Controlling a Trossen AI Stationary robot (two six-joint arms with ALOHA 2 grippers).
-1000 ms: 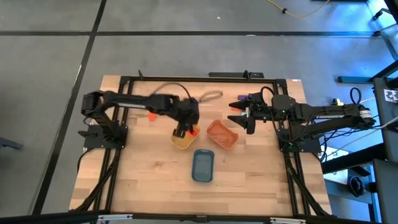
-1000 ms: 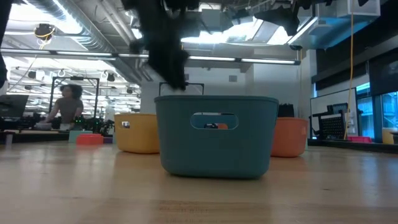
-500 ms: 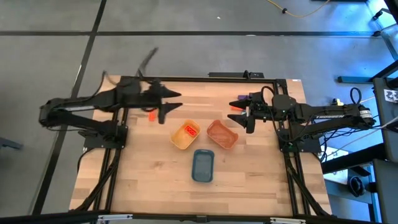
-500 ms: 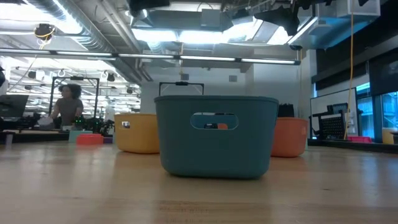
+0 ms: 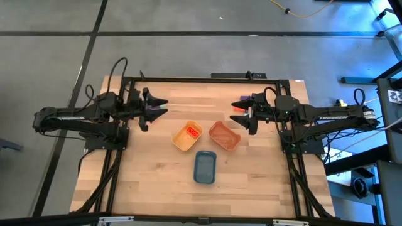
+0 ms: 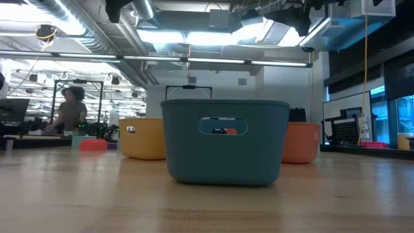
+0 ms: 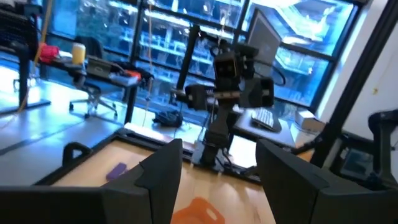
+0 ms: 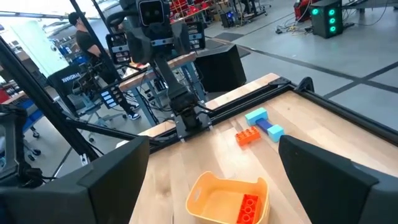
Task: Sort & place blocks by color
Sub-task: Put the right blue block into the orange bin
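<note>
Wooden table: yellow tray, orange tray, blue tray, loose blocks.

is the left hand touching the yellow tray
Apart. The high view shows the left hand near the table's left side, with bare wood between it and the yellow tray, which holds a red block.

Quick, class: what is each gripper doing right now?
Left gripper: open, holding nothing.
Right gripper: open, holding nothing.

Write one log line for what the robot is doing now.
left end effector: open, empty, above far-left table | right end effector: open, waiting | small red plastic brick: inside yellow plastic tray
</note>
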